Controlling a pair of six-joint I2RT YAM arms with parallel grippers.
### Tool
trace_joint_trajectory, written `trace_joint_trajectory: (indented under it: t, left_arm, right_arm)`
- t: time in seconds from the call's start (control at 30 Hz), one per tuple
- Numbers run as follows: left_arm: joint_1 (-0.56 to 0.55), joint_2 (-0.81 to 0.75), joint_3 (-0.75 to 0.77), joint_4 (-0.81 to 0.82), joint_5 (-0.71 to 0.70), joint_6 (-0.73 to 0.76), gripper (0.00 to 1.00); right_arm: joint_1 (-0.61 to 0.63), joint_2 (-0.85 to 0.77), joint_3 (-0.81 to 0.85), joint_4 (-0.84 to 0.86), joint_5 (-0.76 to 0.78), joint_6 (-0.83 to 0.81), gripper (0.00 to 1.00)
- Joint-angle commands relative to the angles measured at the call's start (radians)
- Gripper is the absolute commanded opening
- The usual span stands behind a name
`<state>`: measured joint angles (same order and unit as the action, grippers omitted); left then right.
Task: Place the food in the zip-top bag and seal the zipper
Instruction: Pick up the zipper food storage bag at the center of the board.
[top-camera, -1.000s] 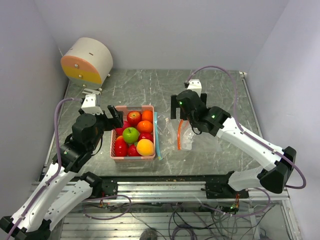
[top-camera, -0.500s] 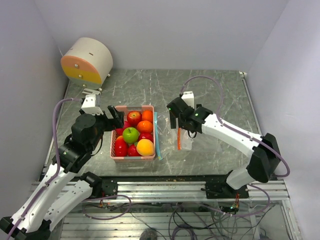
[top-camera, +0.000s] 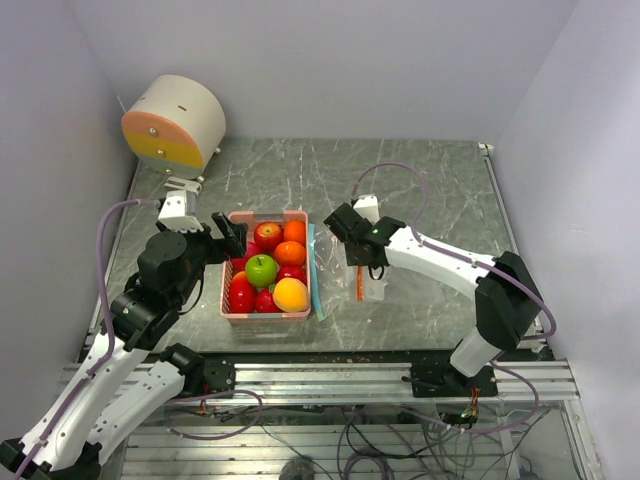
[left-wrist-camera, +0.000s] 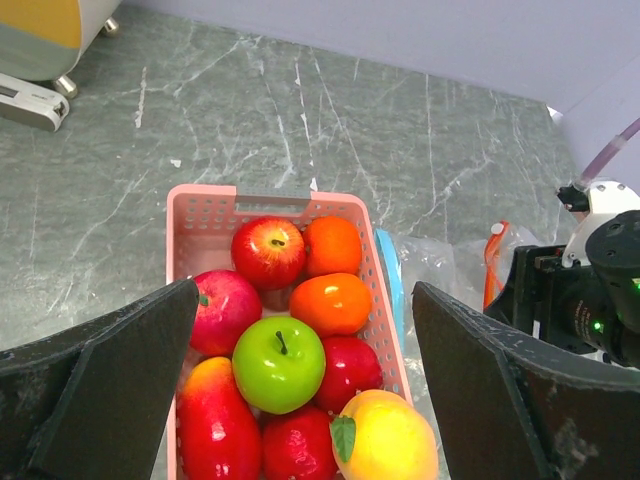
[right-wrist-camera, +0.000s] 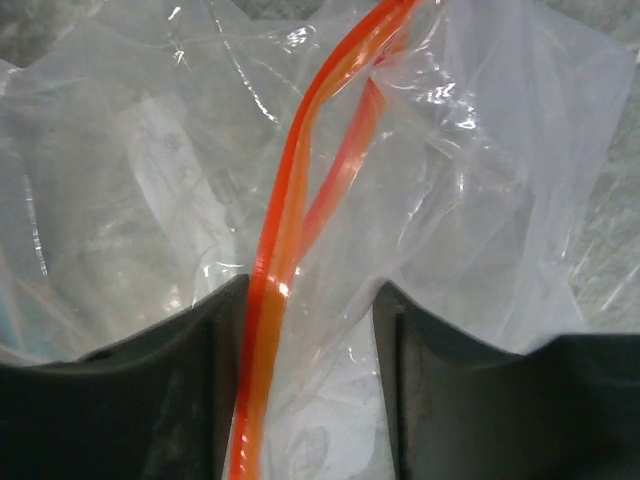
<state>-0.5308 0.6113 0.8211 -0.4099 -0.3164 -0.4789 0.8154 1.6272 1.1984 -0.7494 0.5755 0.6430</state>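
Observation:
The food lies in a pink basket (top-camera: 268, 318) (left-wrist-camera: 240, 195): red apples (left-wrist-camera: 268, 250), a green apple (top-camera: 262, 268) (left-wrist-camera: 278, 362), oranges (left-wrist-camera: 330, 303) and a yellow-orange fruit (top-camera: 291, 294) (left-wrist-camera: 385, 440). My left gripper (top-camera: 235, 240) (left-wrist-camera: 305, 290) hovers open above the basket's back left corner, holding nothing. Right of the basket lies the crinkly clear zip-top bag (top-camera: 372, 285) (right-wrist-camera: 130, 200). A teal-blue strip (top-camera: 314, 272) (left-wrist-camera: 390, 285) runs along the basket's side, and an orange strip (top-camera: 358, 280) (right-wrist-camera: 285, 220) crosses the bag. My right gripper (top-camera: 361, 268) (right-wrist-camera: 305, 300) is down on the bag, jaws narrowed but apart, the orange strip against its left finger (right-wrist-camera: 215, 330).
A white and orange drum-shaped device (top-camera: 175, 122) (left-wrist-camera: 40, 30) stands at the back left corner. Walls close in on the left, back and right. A metal rail (top-camera: 330, 375) runs along the near table edge.
My right gripper has moved down onto the bag and its jaws have narrowed around the orange strip. The left arm and the fruit have hardly moved.

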Motion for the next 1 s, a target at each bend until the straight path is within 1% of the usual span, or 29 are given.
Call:
trace_joint_trajectory:
  t: [0.0, 0.03, 0.07, 0.13, 0.33, 0.47, 0.53, 0.6, 0.67, 0.73, 0.8, 0.97]
  left_arm:
    - [0.008, -0.005, -0.011, 0.000, 0.019, -0.008, 1.00]
    - [0.008, -0.006, -0.011, 0.000, 0.018, -0.009, 0.99]
    - [0.009, -0.005, -0.011, 0.000, 0.017, -0.010, 0.99]
    - [0.008, -0.002, -0.010, 0.000, 0.017, -0.010, 0.99]
    - [0.009, 0.012, -0.009, 0.010, 0.039, -0.024, 0.98]
    - [0.008, 0.021, -0.018, 0.061, 0.138, -0.051, 0.94]
    - [0.009, 0.026, -0.024, 0.092, 0.197, -0.075, 0.93]
    - [0.008, 0.030, -0.030, 0.123, 0.253, -0.107, 0.92]
    - [0.008, 0.032, -0.040, 0.162, 0.306, -0.142, 0.92]
    - [0.008, 0.034, -0.060, 0.237, 0.377, -0.186, 0.91]
    - [0.008, 0.040, -0.087, 0.312, 0.435, -0.234, 0.90]
    - [0.008, 0.092, -0.134, 0.506, 0.578, -0.366, 0.85]
  right_arm:
    - [-0.004, 0.011, -0.016, -0.024, 0.057, 0.039, 0.40]
    - [-0.004, 0.006, -0.018, -0.026, 0.058, 0.042, 0.28]
    - [-0.004, 0.002, -0.017, -0.025, 0.058, 0.044, 0.18]
    - [-0.003, -0.009, -0.012, -0.034, 0.066, 0.048, 0.01]
    - [-0.002, -0.074, 0.057, -0.108, 0.099, 0.039, 0.00]
    - [0.000, -0.162, 0.142, -0.150, 0.111, -0.026, 0.00]
    - [0.001, -0.217, 0.166, -0.126, 0.083, -0.081, 0.00]
    - [0.001, -0.280, 0.167, -0.066, 0.021, -0.143, 0.00]
    - [0.001, -0.346, 0.140, 0.023, -0.082, -0.210, 0.00]
    - [0.001, -0.411, 0.091, 0.132, -0.211, -0.256, 0.00]
    - [0.001, -0.459, 0.044, 0.228, -0.297, -0.281, 0.00]
    - [0.003, -0.488, 0.019, 0.353, -0.421, -0.313, 0.00]
